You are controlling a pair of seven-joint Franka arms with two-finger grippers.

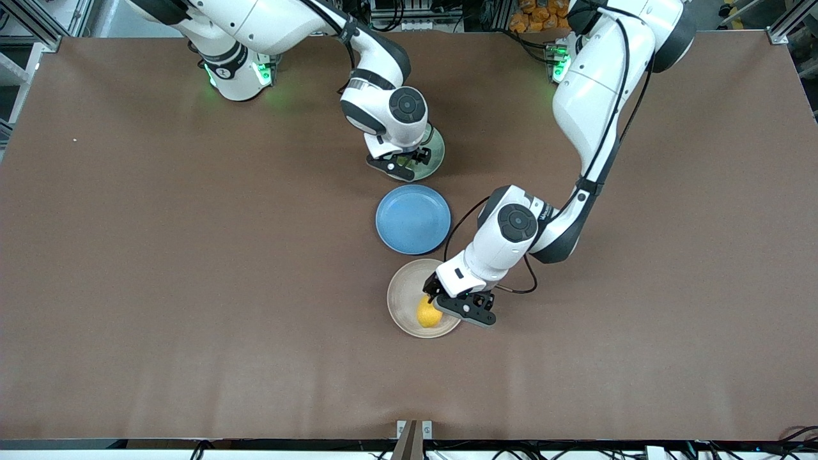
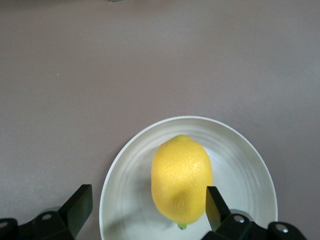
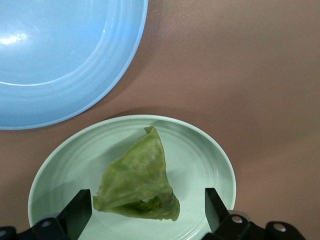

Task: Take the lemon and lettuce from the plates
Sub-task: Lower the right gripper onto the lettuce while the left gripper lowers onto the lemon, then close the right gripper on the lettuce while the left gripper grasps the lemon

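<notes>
The yellow lemon [image 1: 429, 313] [image 2: 181, 177] lies on the beige plate [image 1: 402, 297] [image 2: 250, 165], the plate nearest the front camera. My left gripper [image 1: 438, 297] [image 2: 148, 205] hangs open just over it, and the lemon sits below the fingers [image 2: 80, 206], off toward one of them. The green lettuce [image 3: 137, 182] lies on the pale green plate [image 1: 436, 153] [image 3: 200, 155], the plate nearest the robots' bases. My right gripper [image 1: 402, 163] [image 3: 148, 207] is open low over that plate, a finger on each side of the leaf. In the front view the right hand hides most of the lettuce.
A blue plate [image 1: 413, 219] [image 3: 60, 60] with nothing on it lies between the two other plates, its rim close to both. Bare brown tabletop [image 1: 192, 255] spreads wide toward both ends of the table.
</notes>
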